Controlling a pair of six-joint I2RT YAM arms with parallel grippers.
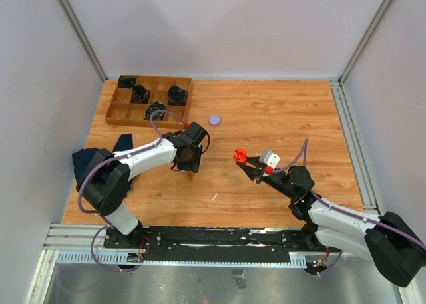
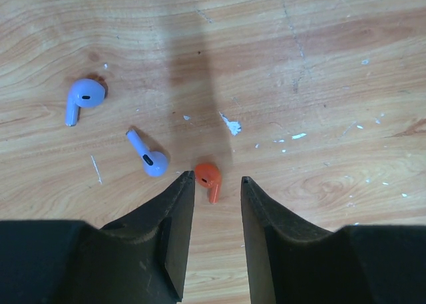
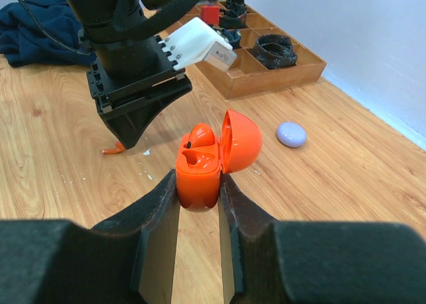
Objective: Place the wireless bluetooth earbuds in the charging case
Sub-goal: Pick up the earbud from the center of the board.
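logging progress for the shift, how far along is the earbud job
Done: the open orange case seems to hold one seated orange bud. In hand: the right gripper clamps that case; the left gripper hangs open over the second orange earbud on the table, not gripping it. Left: that bud, plus both purple earbuds; the purple case is closed.
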